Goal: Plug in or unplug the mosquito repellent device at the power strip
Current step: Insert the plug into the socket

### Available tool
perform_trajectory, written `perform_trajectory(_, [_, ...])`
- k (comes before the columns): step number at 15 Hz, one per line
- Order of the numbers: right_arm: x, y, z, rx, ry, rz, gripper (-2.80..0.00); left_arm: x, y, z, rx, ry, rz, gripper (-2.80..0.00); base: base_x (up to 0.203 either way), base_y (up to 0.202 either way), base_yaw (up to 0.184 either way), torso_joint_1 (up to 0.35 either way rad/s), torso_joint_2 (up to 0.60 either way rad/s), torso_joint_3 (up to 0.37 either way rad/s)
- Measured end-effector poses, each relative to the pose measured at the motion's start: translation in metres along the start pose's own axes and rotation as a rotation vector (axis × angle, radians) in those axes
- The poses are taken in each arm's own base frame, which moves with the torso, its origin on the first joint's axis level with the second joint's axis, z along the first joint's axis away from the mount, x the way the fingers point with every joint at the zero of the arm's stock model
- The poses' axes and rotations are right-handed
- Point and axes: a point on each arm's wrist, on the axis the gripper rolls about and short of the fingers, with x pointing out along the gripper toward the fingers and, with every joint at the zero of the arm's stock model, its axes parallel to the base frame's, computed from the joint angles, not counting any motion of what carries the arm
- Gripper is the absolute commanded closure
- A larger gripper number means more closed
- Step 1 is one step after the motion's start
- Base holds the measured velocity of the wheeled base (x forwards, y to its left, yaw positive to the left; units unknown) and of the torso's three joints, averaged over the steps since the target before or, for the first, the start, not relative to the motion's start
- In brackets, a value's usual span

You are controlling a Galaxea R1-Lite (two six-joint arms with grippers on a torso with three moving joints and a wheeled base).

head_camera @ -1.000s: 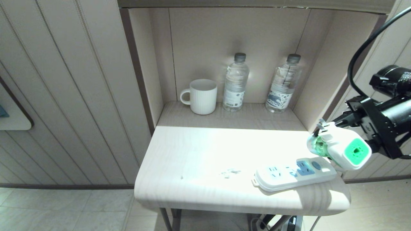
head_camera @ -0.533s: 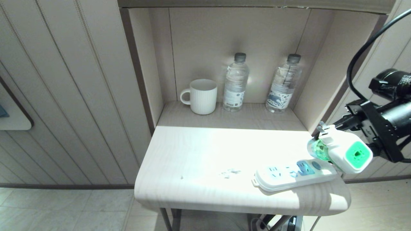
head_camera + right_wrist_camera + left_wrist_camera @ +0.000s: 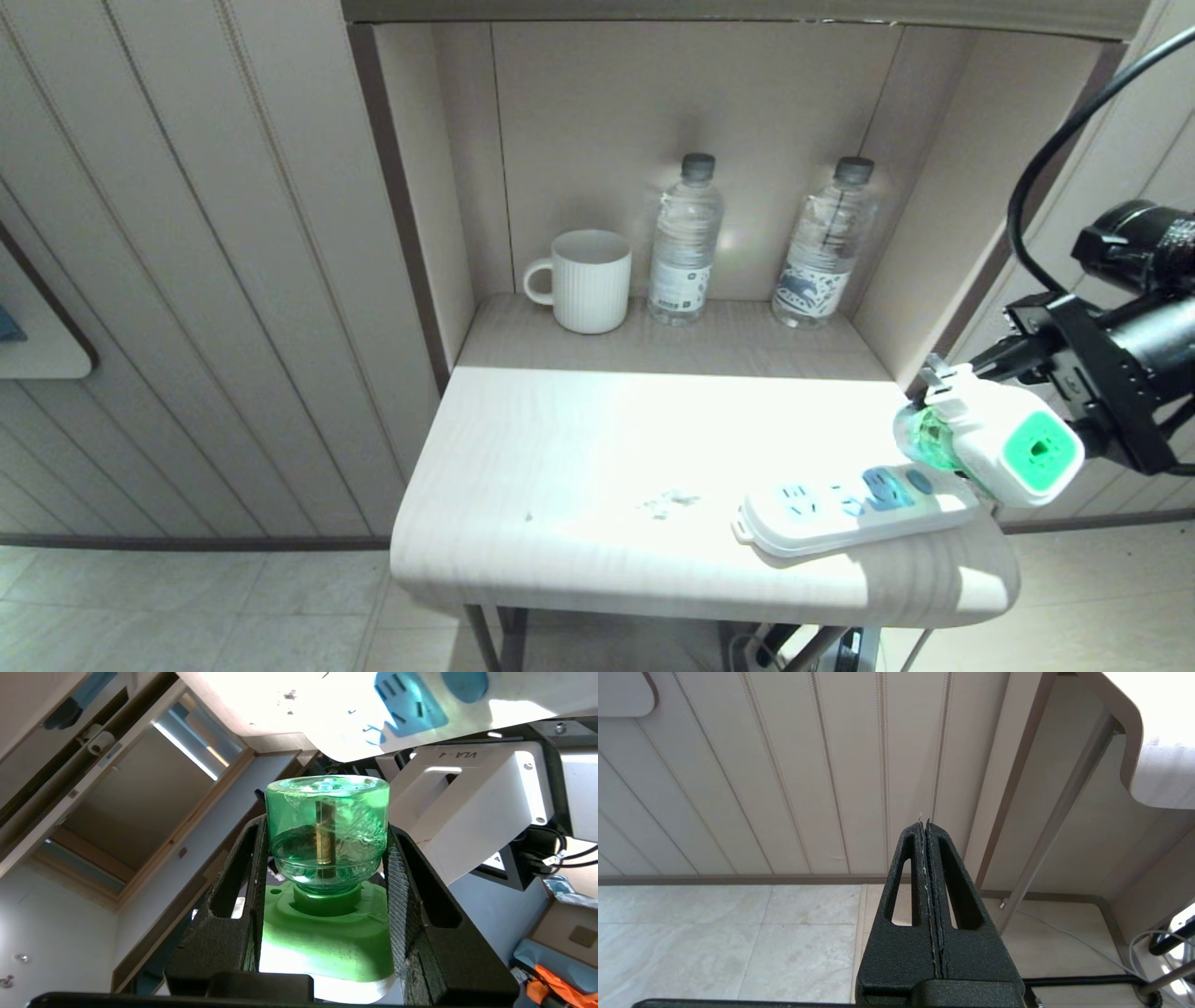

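One small shift: the right gripper (image 3: 962,411), jaws pinching the white-headed, green-bottled mosquito repellent device (image 3: 994,441), is easing it lower beside the flat white power strip (image 3: 854,507) at the desk's (image 3: 579,485) front right corner; it is probably lining up over a socket.

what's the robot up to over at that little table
The right pincer is clamped on the repellent device by its green bottle, holding it in the air just above the far right end of the power strip on the table. The device is not plugged in. The left pincer is shut and parked low beside the table, holding nothing.
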Motion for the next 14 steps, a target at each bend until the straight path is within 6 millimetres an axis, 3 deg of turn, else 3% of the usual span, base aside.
perform_trajectory(14, [0.0080, -0.0094, 0.0080, 0.052, 0.030, -0.031, 0.00, 0.0000, 0.0000, -0.0001, 0.000, 0.000, 0.000, 0.00, 0.000, 0.000, 0.000, 0.000, 0.00, 0.000])
